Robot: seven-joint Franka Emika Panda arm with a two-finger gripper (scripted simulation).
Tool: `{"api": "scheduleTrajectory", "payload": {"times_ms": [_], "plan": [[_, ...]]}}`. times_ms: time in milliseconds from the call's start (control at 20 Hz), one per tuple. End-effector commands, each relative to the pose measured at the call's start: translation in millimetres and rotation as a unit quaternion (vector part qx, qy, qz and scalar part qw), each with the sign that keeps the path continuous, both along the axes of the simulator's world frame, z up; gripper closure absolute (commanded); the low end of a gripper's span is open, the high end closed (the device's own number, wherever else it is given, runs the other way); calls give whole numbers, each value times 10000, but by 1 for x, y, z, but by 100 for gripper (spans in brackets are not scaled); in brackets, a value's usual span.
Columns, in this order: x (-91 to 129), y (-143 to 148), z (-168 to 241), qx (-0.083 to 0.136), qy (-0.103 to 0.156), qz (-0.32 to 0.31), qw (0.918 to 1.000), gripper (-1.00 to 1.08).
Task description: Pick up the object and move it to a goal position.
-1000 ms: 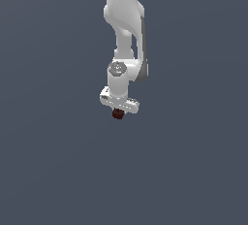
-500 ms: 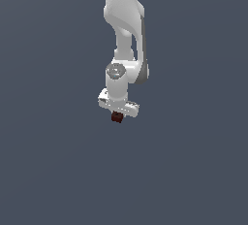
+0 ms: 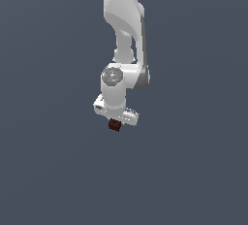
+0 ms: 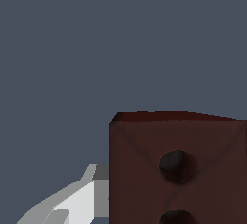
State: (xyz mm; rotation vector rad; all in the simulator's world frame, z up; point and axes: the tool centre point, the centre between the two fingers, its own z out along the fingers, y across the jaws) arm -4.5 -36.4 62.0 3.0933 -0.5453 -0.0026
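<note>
— Where's the block?

— You'll find the maroon block (image 3: 114, 125) right under the white gripper (image 3: 115, 121), held between its fingers against plain grey. Nothing carries it but the gripper.

— Is the grip closed?

— Yes, you have it clamped on the block. Your wrist view shows one pale finger (image 4: 72, 201) touching the block's side, and two dark round holes in its face.

— Any writing?

— None you can read.
</note>
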Motion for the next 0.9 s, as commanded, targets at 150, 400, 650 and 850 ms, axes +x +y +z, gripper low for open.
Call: {"api": "scheduleTrajectory", "payload": {"times_ms": [150, 400, 650, 850], "plan": [[35, -5, 15, -1, -8, 0, 10000, 108], [63, -9, 26, -1, -8, 0, 10000, 108], [89, -12, 36, -1, -8, 0, 10000, 108], [106, -14, 42, -1, -8, 0, 10000, 108]]}}
